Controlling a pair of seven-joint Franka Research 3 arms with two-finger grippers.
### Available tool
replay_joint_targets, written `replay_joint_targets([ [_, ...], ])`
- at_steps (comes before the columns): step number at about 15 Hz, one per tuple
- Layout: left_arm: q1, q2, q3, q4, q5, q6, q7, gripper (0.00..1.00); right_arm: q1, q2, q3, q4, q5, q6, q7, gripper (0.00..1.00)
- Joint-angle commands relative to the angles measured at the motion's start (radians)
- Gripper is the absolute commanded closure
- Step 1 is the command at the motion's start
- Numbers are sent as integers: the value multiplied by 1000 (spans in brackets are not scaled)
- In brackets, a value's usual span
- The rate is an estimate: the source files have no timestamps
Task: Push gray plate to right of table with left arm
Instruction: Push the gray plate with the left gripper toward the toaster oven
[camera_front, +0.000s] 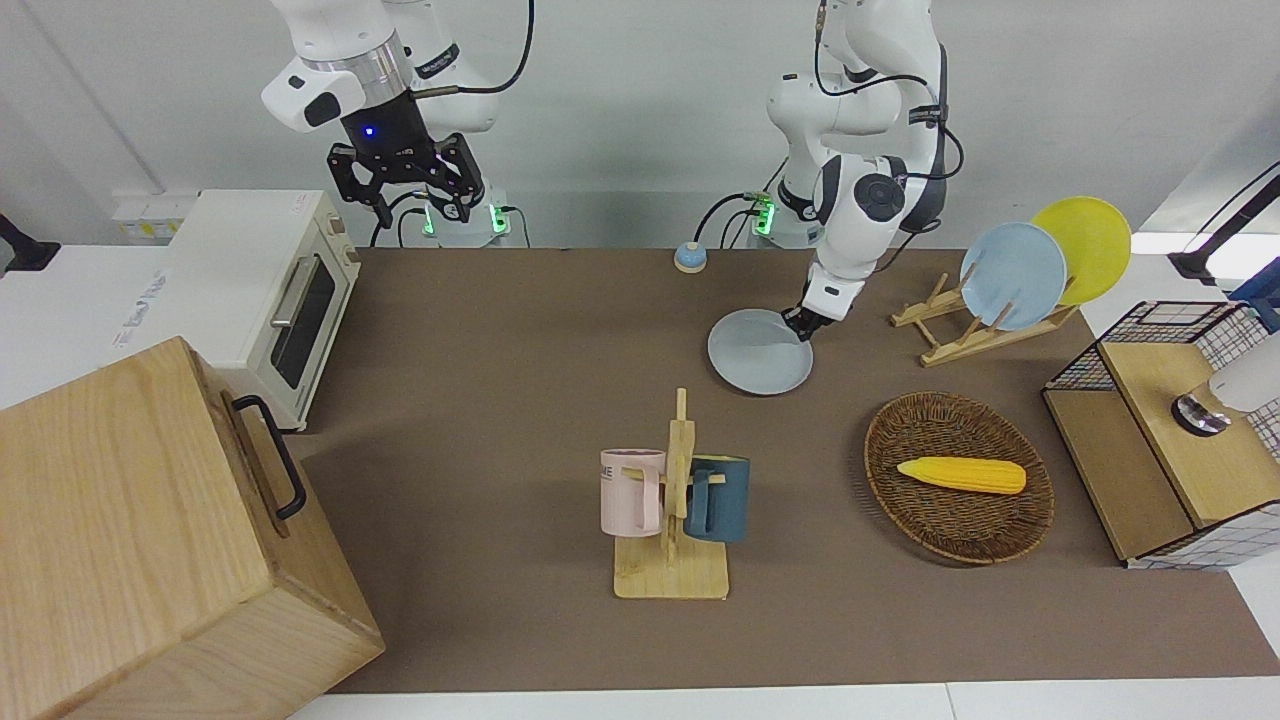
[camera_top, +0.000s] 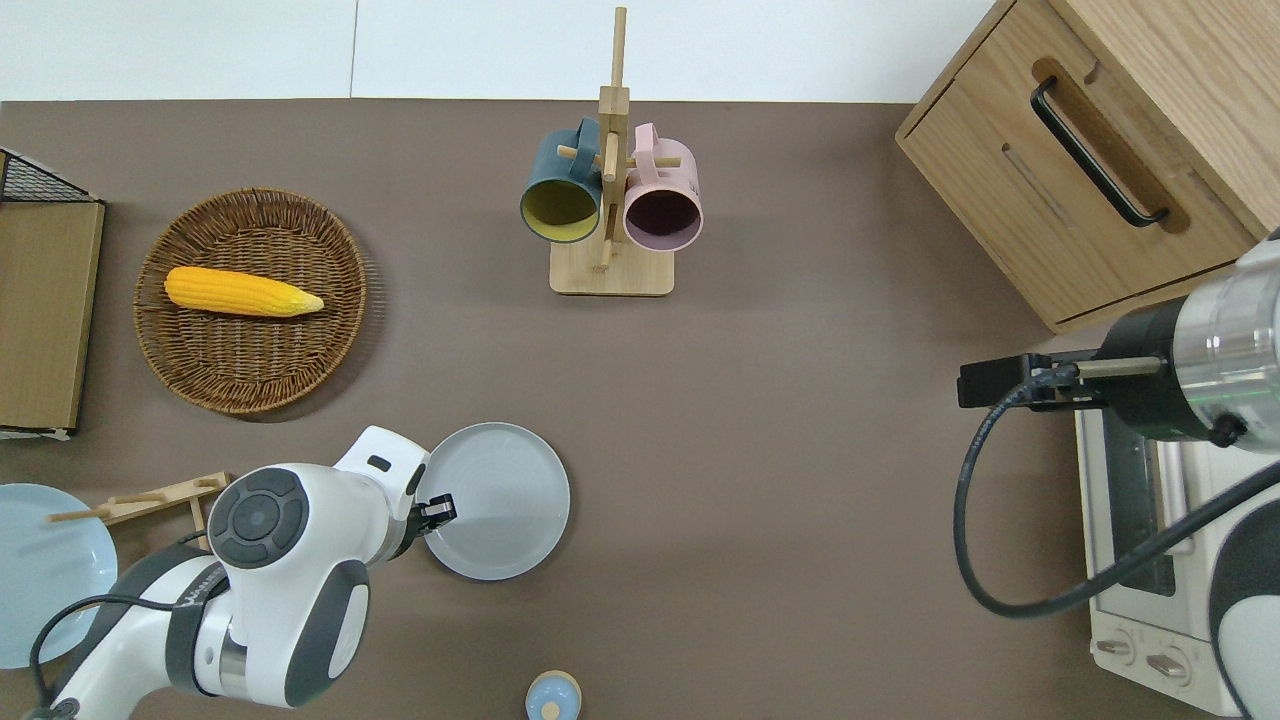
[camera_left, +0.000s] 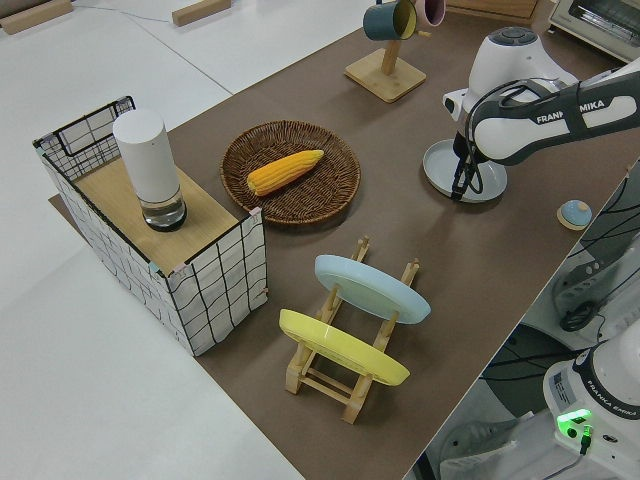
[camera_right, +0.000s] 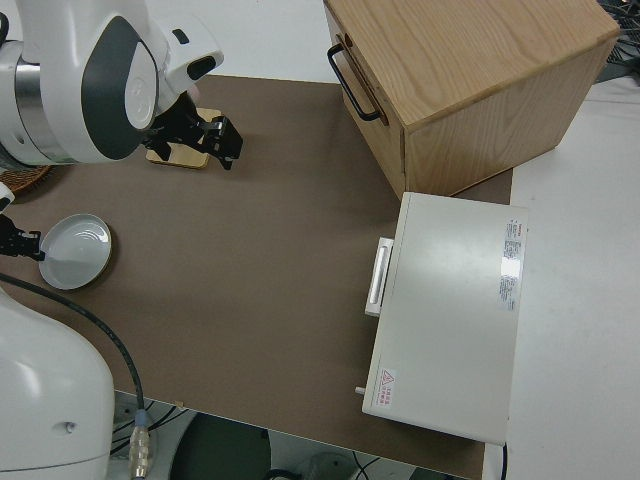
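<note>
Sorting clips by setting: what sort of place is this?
Probably a robotics lab staged as a kitchen: two arms at a table holding a toaster oven, mug rack and plate rack.

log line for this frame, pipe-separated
phase: push under way | left hand: at rim of gray plate, fingers unclear | plate: flat on table, short of the right arm's end | right arm: parked
</note>
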Motion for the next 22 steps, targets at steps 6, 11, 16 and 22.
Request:
replay_joint_targets([
  [6,-115,25,-1,25,-75,32,-114,1000,-6,6,4,14,16,-7,2,5],
  [11,-129,45,-75,49,-75,58,-236,1000,-6,6,4,14,16,-7,2,5],
  [16,-130,82,-144,55,-75,121,-328,1000,-6,6,4,14,16,-7,2,5],
  [22,-130,132,-231,94,-71,179,-453,1000,-6,6,4,14,16,-7,2,5],
])
